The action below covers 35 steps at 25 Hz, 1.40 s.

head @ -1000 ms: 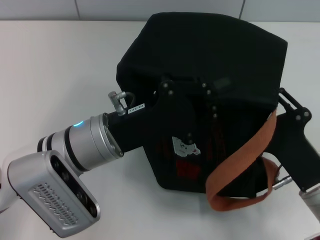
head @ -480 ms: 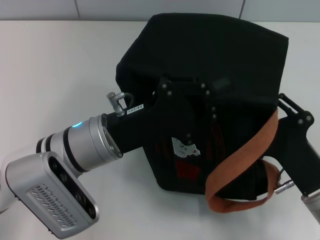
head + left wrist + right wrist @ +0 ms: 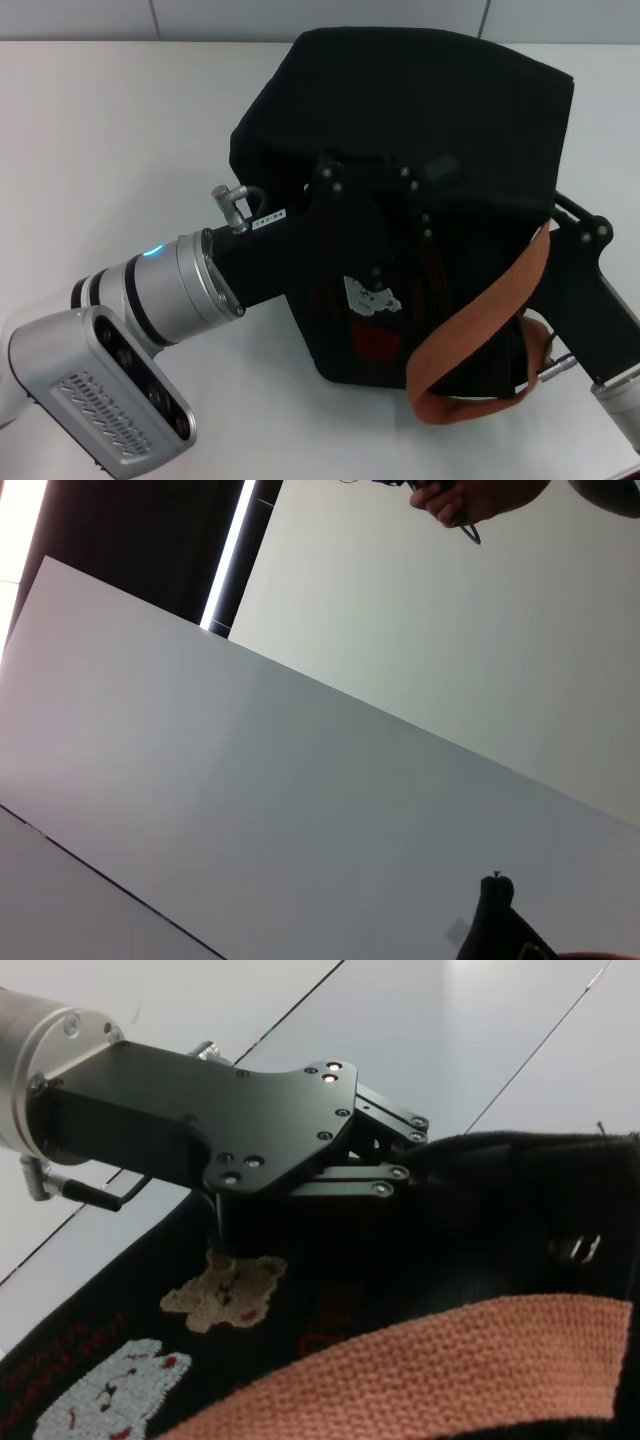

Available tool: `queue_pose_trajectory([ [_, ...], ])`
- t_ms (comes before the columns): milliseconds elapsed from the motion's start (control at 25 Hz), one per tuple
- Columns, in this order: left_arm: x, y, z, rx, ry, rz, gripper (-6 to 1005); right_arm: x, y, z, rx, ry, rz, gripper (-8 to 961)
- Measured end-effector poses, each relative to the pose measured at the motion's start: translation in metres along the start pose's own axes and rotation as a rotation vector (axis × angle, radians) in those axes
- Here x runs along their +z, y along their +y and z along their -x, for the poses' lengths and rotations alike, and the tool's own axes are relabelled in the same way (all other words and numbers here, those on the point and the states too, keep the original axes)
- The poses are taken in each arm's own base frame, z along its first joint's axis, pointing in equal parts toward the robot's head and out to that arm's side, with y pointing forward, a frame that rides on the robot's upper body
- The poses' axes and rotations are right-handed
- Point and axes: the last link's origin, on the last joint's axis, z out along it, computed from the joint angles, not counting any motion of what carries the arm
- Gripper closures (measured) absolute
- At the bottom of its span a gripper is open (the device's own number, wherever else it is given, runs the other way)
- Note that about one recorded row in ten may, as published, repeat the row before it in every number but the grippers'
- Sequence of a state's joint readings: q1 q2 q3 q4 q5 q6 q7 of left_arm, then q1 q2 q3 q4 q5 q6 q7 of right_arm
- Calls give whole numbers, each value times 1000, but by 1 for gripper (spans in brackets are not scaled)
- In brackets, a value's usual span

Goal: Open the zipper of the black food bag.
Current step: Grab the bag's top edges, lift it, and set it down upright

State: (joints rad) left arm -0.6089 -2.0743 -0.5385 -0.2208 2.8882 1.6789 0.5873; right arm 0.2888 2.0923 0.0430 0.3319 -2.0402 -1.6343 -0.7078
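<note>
The black food bag stands mid-table, its orange-brown strap hanging down the front over bear pictures and red lettering. My left gripper lies across the bag's front upper edge. In the right wrist view the left gripper is pinched shut on the bag's fabric edge. A small metallic pull of the zipper shows just past that edge, above the strap. My right gripper presses against the bag's right side behind the strap.
The bag stands on a white table with open surface on the left and in front. A person's hand shows far off in the left wrist view.
My right gripper has edged a little to the left, closer against the bag's side, and the strap shifted slightly with it. The left gripper holds its place.
</note>
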Motion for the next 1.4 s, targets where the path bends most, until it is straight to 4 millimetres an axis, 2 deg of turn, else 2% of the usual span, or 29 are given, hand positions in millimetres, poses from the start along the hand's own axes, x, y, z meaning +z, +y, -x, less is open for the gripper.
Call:
queue_pose_trajectory([
  [120, 0, 0, -1, -1, 4, -4, 907, 1, 1, 0, 2, 4, 0, 563],
  [560, 0, 0, -1, -1, 8, -6, 907, 6, 2, -2, 7, 20, 2, 930],
  [760, 0, -1, -1, 1, 10, -5, 907, 5, 2, -2, 5, 24, 1, 943],
  [920, 1, -2, -1, -2, 9, -9, 907, -6, 3, -5, -1, 52, 6, 954],
  [1160, 4, -4, 1, -18, 4, -20, 907, -37, 7, -8, 1, 138, -4, 929],
  [1320, 5, -6, 2, -28, 3, -31, 907, -64, 12, -9, 2, 217, -6, 913],
  [1360, 6, -6, 2, -29, 0, -33, 907, -77, 16, -10, 10, 266, -2, 909],
  [1400, 6, -6, 2, -29, 0, -33, 907, -77, 16, -10, 10, 266, -2, 905],
])
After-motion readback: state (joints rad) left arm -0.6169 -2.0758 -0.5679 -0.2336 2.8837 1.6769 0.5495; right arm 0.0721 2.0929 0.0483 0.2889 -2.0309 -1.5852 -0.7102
